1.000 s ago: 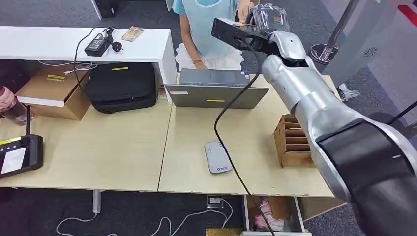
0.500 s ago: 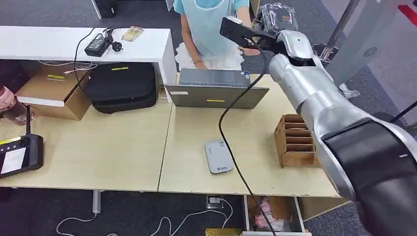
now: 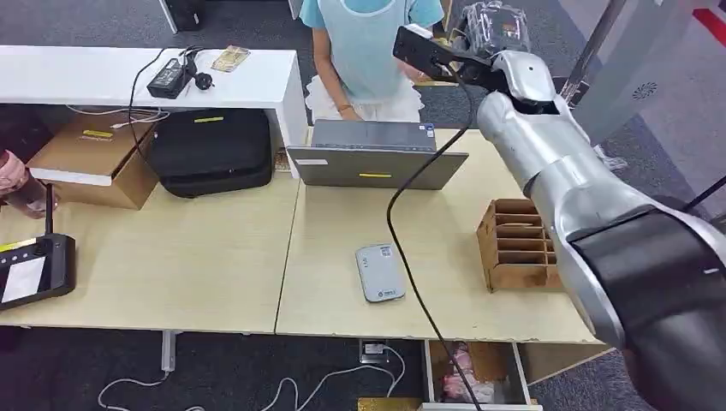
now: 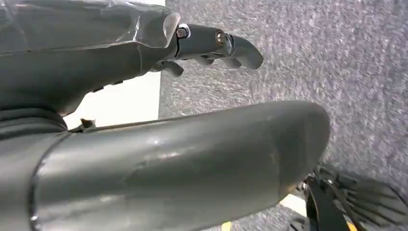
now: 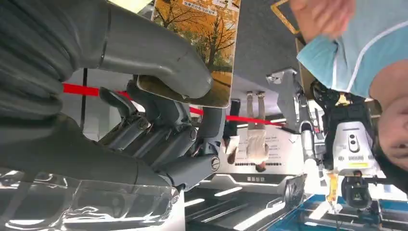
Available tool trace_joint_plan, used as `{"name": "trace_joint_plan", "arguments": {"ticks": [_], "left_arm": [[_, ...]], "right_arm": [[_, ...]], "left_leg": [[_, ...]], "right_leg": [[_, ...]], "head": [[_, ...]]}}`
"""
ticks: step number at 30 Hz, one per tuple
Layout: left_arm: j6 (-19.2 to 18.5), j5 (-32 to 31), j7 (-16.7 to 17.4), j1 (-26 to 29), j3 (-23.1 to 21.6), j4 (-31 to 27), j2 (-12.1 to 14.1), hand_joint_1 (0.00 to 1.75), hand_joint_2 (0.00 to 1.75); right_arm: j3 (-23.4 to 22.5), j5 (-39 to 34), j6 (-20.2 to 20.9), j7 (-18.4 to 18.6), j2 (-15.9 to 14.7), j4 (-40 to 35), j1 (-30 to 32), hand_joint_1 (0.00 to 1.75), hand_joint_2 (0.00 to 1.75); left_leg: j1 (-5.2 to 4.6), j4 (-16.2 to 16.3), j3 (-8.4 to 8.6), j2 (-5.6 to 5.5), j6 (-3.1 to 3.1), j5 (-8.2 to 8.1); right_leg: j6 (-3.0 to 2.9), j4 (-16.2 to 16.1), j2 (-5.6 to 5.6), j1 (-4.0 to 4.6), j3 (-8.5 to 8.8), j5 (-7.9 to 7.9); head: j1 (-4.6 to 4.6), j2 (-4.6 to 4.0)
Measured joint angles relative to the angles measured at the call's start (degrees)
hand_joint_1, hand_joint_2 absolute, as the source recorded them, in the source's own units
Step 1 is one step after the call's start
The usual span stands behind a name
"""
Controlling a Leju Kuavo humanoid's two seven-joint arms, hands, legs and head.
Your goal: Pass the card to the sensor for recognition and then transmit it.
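My right hand [image 3: 490, 24] is raised high over the far side of the desk, beyond the laptop and in front of a person in a light blue top [image 3: 364, 38]. Seen from the right wrist, the right hand [image 5: 159, 110] pinches a card [image 5: 211, 43] printed with autumn trees between its thumb and fingers. The person's hand [image 5: 320, 14] hovers close to the card without touching it. The grey sensor [image 3: 379, 272] lies flat on the desk, well below the hand. My left hand [image 4: 211, 43] hangs over grey carpet, fingers loosely extended and holding nothing.
An open grey laptop [image 3: 377, 154] sits behind the sensor, with a wooden slotted organizer [image 3: 514, 244] to its right. A black cable [image 3: 402, 240] drapes from my right wrist across the desk. A black handheld device [image 3: 34, 270] lies at the left edge. A black bag [image 3: 210, 150] and cardboard box [image 3: 94, 154] sit behind.
My right arm has swung further right and slightly up with the card, closer to the person. Things on the desk have not moved.
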Motion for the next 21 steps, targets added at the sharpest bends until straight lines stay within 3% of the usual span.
{"name": "trace_joint_plan", "arguments": {"ticks": [5, 11, 21], "left_arm": [[-3.82, 1.38, -1.44, -1.53, 0.98, -0.02, 2.49, 0.0, 0.0], [-5.88, 3.35, 1.38, -5.51, 1.99, -0.04, 6.25, 0.0, 0.0], [-8.0, 5.29, 9.31, -13.14, 4.48, -0.22, 15.36, 0.0, 0.0]], "right_arm": [[-1.59, -0.7, -1.51, -2.55, 0.0, -0.57, -0.24, 1.75, 1.75], [-4.79, -4.33, -0.15, -6.58, -0.11, -2.89, -0.74, 1.75, 1.75], [-14.1, -15.2, 8.53, -10.58, -3.73, -11.5, -2.24, 1.75, 1.75]], "left_leg": [[0.01, 0.0, 0.0, -0.02, -0.04, 0.03], [0.07, 0.0, 0.01, 0.0, -0.11, 0.08], [0.16, 0.0, -0.09, -0.11, -0.23, 0.19]], "right_leg": [[0.0, 0.01, -0.02, 0.01, -0.01, 0.0], [-0.15, 0.04, -0.01, 0.07, -0.03, 0.1], [-0.23, 0.04, -0.1, 0.14, -0.08, 0.15]], "head": [[0.0, 0.0], [0.04, 0.0], [0.04, 0.0]]}}
